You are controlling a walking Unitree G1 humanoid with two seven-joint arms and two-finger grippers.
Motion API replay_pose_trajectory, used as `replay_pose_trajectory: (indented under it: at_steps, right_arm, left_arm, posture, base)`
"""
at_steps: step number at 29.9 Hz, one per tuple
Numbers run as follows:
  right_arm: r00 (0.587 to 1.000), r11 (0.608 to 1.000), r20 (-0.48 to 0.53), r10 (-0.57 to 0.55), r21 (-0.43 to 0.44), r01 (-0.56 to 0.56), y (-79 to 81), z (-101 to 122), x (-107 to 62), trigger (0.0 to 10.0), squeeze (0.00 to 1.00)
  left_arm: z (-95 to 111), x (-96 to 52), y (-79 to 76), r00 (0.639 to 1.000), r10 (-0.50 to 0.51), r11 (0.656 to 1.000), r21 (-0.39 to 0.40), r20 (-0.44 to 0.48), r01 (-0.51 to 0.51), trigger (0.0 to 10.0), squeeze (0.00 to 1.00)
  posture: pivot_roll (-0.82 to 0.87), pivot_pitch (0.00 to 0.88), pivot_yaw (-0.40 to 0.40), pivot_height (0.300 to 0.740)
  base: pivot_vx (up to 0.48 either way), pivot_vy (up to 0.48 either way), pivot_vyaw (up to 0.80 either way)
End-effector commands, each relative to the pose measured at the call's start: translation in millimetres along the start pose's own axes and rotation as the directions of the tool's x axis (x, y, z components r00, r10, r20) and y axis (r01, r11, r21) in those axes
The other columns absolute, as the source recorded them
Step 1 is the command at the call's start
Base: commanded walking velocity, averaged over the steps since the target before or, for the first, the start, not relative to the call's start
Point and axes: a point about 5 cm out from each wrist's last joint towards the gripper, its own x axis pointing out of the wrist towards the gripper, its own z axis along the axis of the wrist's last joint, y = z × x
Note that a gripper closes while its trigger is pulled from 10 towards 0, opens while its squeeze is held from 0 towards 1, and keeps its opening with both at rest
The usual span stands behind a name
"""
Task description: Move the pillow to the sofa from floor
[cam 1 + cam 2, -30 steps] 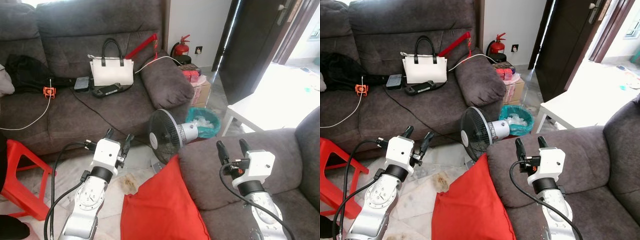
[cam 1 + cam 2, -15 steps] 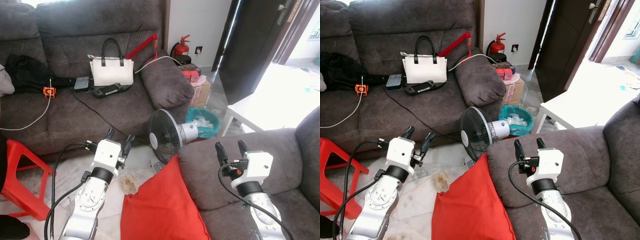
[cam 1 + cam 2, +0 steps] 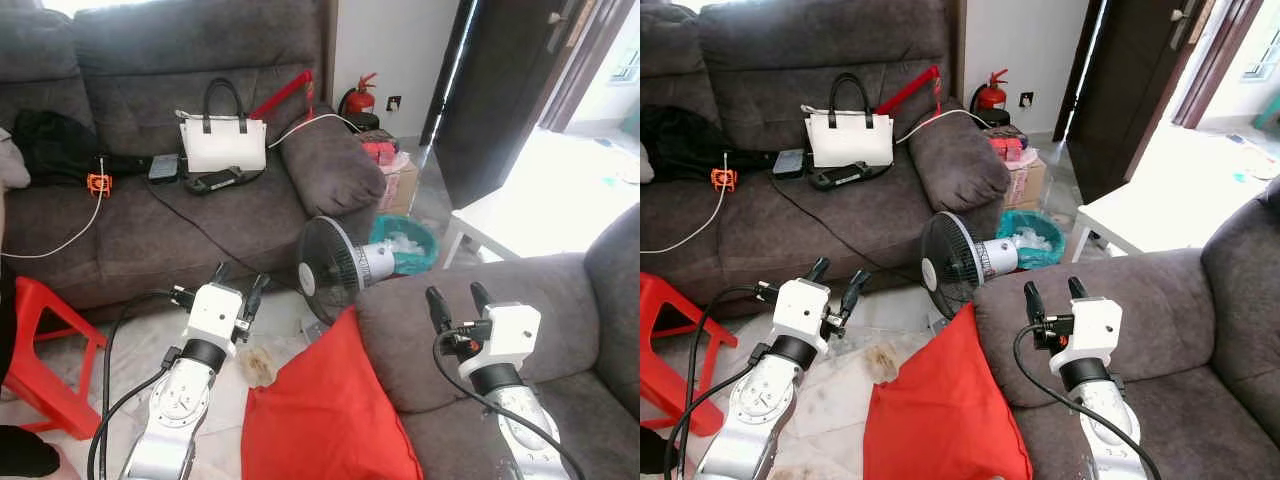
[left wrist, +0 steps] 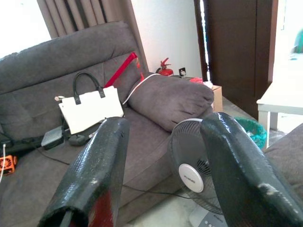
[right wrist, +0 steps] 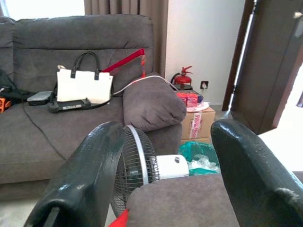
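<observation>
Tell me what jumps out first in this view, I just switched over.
The big red pillow stands on the floor, leaning against the near grey sofa's arm, between the open left gripper and open right gripper. Behind it a floor fan stands, and a white handbag sits on the far sofa.

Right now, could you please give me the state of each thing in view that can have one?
Red pillow: on the floor, leaning against the sofa arm, unheld.
Left hand: open, empty.
Right hand: open, empty, above the sofa arm.
White handbag: upright on the far sofa.
Door: open.
</observation>
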Motion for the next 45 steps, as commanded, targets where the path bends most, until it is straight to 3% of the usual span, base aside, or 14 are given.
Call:
replay_pose_trajectory:
  at_steps: [1, 45]
  right_arm:
    - [1.0, 1.0, 0.004, 0.009, -0.012, -0.008, 0.7, 0.7, 0.3, 10.0, 0.0]
    - [1.0, 1.0, -0.009, 0.022, -0.018, -0.023, 2.3, -0.9, 1.8, 10.0, 0.0]
  left_arm:
    - [-1.8, -2.1, -2.7, 1.0, -0.02, 1.0, 0.008, -0.004, 0.02, 10.0, 0.0]
    - [-3.2, -3.6, -7.0, 0.999, -0.034, 0.999, -0.021, -0.01, 0.034, 10.0, 0.0]
  posture:
    - [0.14, 0.0, -0.056, 0.696]
    - [0.14, 0.0, -0.072, 0.696]
  base:
    - [0.0, 0.0, 0.0]
    - [-0.011, 0.0, 0.0]
